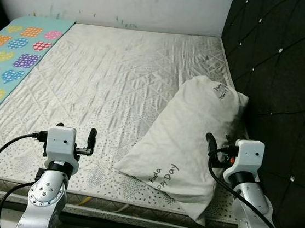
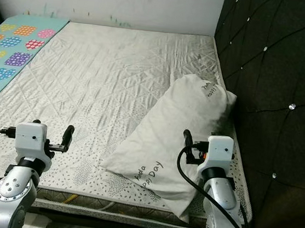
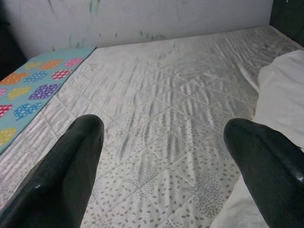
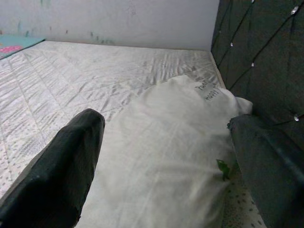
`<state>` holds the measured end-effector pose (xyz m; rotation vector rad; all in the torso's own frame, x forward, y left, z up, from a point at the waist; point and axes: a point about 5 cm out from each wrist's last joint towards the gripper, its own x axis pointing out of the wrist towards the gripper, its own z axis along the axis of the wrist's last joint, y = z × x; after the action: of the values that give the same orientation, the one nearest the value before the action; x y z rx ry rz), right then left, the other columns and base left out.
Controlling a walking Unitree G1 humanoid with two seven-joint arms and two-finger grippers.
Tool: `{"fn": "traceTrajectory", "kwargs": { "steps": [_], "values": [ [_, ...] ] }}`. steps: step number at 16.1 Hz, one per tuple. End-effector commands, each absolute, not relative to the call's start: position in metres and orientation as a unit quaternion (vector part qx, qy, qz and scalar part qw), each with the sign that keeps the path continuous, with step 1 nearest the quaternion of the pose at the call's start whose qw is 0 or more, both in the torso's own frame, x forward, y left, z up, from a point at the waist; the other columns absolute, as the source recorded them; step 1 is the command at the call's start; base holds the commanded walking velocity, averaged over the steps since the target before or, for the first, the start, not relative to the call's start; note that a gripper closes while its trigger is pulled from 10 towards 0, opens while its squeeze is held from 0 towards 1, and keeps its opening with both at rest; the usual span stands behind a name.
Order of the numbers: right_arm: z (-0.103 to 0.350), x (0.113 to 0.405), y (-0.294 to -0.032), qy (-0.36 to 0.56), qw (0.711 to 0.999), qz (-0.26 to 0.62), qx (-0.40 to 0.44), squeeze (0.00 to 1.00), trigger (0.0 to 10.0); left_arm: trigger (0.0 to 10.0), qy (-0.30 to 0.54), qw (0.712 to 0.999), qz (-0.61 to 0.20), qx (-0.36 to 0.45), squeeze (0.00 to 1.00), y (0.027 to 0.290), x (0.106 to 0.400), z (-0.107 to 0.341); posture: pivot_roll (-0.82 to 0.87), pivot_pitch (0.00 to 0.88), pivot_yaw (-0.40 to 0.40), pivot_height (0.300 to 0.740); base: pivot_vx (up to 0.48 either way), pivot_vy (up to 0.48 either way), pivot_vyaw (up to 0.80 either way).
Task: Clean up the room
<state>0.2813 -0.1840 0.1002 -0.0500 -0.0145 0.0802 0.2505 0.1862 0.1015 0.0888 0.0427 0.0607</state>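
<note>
A wide bed with a pale quilted mattress (image 1: 112, 82) carries a white printed pillow (image 1: 191, 140) beside the dark tufted headboard (image 1: 283, 79), and a teal heart-patterned blanket (image 1: 10, 59) along its opposite edge.

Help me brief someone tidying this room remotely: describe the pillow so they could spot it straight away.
Start at the quilted grey-white mattress and follow it to the dark tufted headboard on the robot's right. There, lying at a slant against the headboard, is the plump off-white fabric pillow. It has small dark lettering printed at both ends, unlike the flat turquoise mat with coloured hearts on the far left.
</note>
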Motion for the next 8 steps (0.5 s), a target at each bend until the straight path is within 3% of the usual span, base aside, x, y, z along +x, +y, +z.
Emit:
{"fn": "traceTrajectory", "kwargs": {
  "steps": [1, 8],
  "values": [
    [0.0999, 0.2833, -0.1792, -0.005, 0.998, 0.055, -0.023, 0.0, 10.0, 10.0, 0.022, 0.998, 0.032, 0.048, 0.0, 0.189, 0.251, 0.1004, -0.12, 0.056, 0.056, 0.74, 0.0, 0.0, 0.0],
    [0.0986, 0.2822, -0.1708, -0.006, 0.997, 0.077, -0.026, 0.0, 10.0, 10.0, 0.019, 0.999, 0.02, 0.044, 0.0, 0.1832, 0.2527, 0.0996, -0.12, 0.063, 0.05, 0.74, 0.0, 0.0, 0.0]
  ]
}}
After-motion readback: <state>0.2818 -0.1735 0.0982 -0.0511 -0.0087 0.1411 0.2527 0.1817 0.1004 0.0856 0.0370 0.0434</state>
